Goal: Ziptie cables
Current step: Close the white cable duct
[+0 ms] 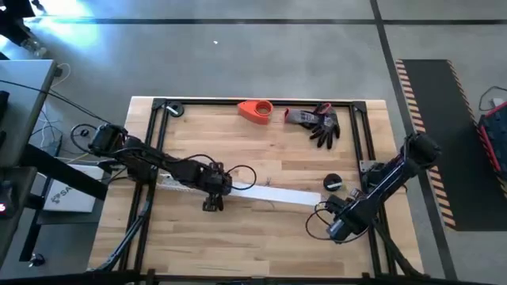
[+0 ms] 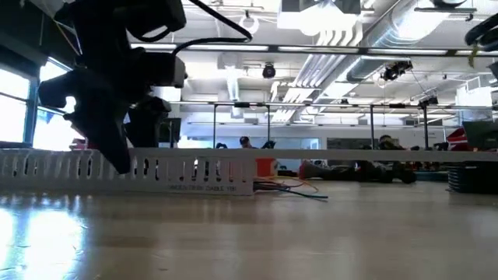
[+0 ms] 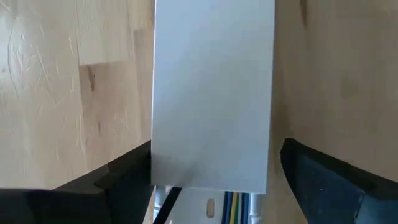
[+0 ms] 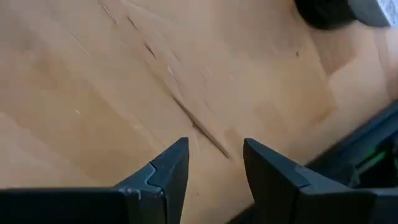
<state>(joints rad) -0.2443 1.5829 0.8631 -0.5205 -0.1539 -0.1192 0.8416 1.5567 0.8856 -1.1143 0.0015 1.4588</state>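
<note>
Cables (image 2: 292, 189): thin coloured wires trailing out of the right end of the channel onto the tabletop in the low view; a few coloured strands (image 3: 233, 204) also show under the lid's edge in the left wrist view.
Channel (image 2: 124, 173): white, slotted, lying along the table; from above it runs left to right across the middle (image 1: 269, 192).
Lid (image 3: 211, 93): flat white strip covering the channel, seen between the left fingers.
Left gripper (image 1: 212, 198): over the channel just left of the table's middle, fingers (image 3: 323, 180) spread wide on both sides of the lid, gripping nothing.
Right gripper (image 4: 214, 163): low over bare wood at the near right of the table (image 1: 238, 237), fingers parted, nothing between them.
Far edge: orange object (image 1: 255, 110) and a dark glove (image 1: 321, 123).
Near right arm: small black round object (image 1: 333, 183).
</note>
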